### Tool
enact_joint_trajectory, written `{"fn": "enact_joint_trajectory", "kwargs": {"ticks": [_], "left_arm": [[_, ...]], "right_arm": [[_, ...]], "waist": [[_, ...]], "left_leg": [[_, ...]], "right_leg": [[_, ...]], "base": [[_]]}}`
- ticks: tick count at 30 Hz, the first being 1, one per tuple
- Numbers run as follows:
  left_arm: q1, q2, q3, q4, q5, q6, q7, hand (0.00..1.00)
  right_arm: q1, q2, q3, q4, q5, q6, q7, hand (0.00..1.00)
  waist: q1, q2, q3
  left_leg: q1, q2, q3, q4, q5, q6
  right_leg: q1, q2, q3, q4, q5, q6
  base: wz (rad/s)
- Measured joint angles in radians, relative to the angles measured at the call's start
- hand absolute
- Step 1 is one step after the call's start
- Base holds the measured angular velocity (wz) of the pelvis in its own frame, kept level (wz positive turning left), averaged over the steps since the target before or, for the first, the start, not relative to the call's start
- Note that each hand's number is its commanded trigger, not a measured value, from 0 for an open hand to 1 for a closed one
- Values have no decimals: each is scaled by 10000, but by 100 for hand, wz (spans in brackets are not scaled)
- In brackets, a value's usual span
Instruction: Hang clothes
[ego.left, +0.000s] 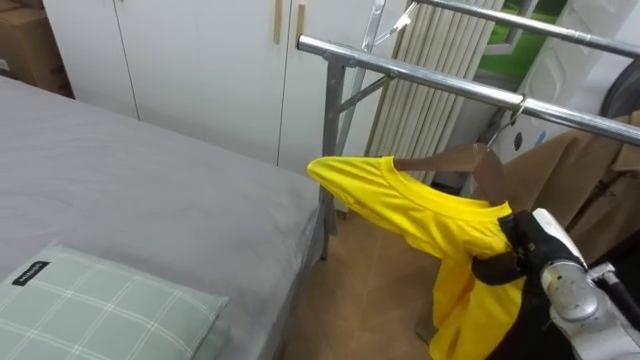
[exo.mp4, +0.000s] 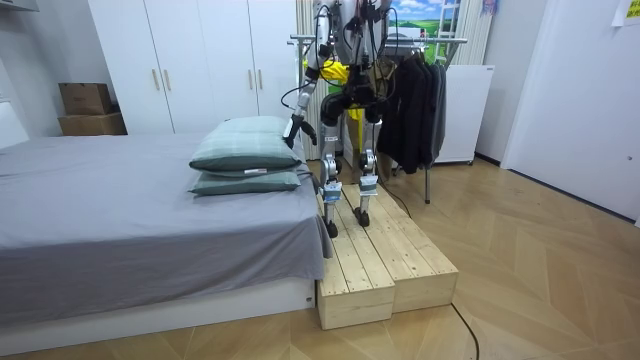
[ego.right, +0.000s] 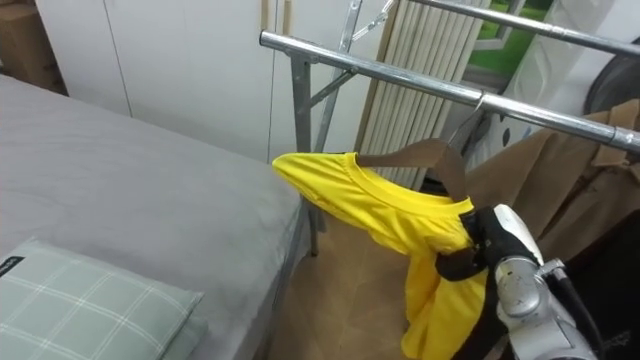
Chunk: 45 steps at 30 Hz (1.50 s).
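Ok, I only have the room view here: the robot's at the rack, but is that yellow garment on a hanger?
Observer: Yes, the yellow shirt sits on a wooden hanger.
Reviewer: Which hand has it?
Observer: The right hand, fingers curled round the shirt's shoulder end.
Reviewer: Hook on the rail?
Observer: The hook reaches the front rail and looks hooked over it.
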<state>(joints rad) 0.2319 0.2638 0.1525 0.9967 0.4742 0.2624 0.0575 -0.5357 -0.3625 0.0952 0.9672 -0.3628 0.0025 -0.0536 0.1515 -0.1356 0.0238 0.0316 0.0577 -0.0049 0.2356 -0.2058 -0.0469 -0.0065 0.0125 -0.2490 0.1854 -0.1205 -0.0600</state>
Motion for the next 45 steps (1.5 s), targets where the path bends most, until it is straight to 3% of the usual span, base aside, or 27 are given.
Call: {"fn": "enact_joint_trajectory", "kwargs": {"ticks": [9,45], "left_arm": [[-48,-2,-84,-87,0,2,0,0],[-43,-96,-107,-455,-10,1,-4,0]], "right_arm": [[14,58,415,26,-1125,12,-9,0],[161,51,379,5,-1213,-10,-194,0]], "waist": [[240,28,18],[263,186,18]], "left_leg": [[78,2,12,-64,0,-1],[291,17,47,-139,-2,-1]], "right_leg": [[69,7,7,-18,1,-1],[255,28,50,-29,1,-1]], "base": [[0],[0]]}}
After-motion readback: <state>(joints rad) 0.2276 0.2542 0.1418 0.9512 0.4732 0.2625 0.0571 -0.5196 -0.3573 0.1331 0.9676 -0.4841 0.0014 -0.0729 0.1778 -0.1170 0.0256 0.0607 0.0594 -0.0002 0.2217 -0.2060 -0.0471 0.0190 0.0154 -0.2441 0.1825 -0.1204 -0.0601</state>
